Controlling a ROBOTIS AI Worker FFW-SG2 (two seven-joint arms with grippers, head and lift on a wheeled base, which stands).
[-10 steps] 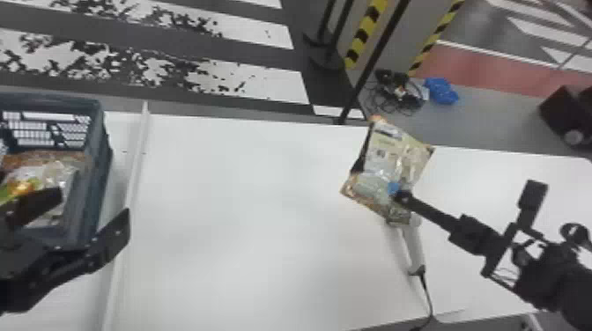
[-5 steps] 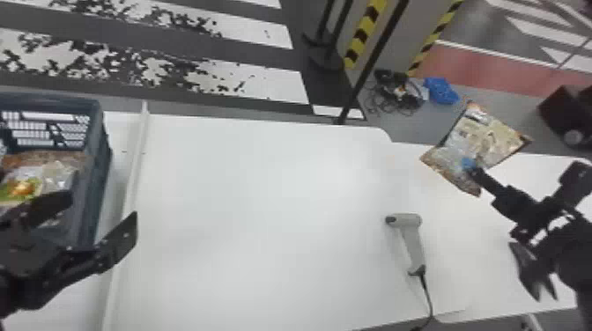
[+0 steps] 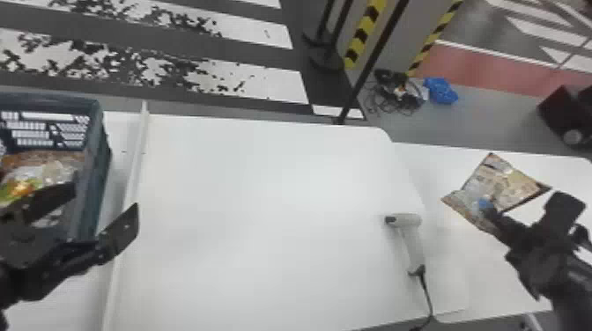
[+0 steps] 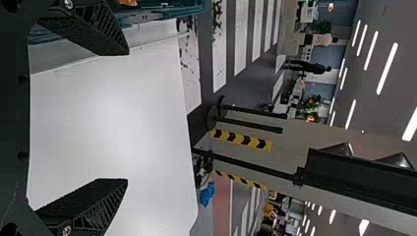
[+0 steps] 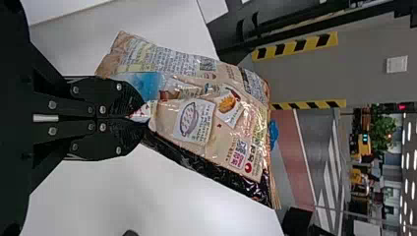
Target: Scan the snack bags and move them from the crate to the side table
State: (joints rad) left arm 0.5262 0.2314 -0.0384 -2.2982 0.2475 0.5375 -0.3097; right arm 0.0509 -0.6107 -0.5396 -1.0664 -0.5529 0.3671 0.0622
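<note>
Snack bag held out over the side table

My right gripper is closed on the bag's near edge. Most of the bag pokes out past the tips, away from me. I can't tell how high it hangs, so I should lower it gently. My left gripper is open and empty by the crate.

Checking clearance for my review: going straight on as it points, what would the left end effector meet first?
The left end effector looks free to advance over the white tabletop; if it tilts downward, hard to tell, that comes first.
</note>
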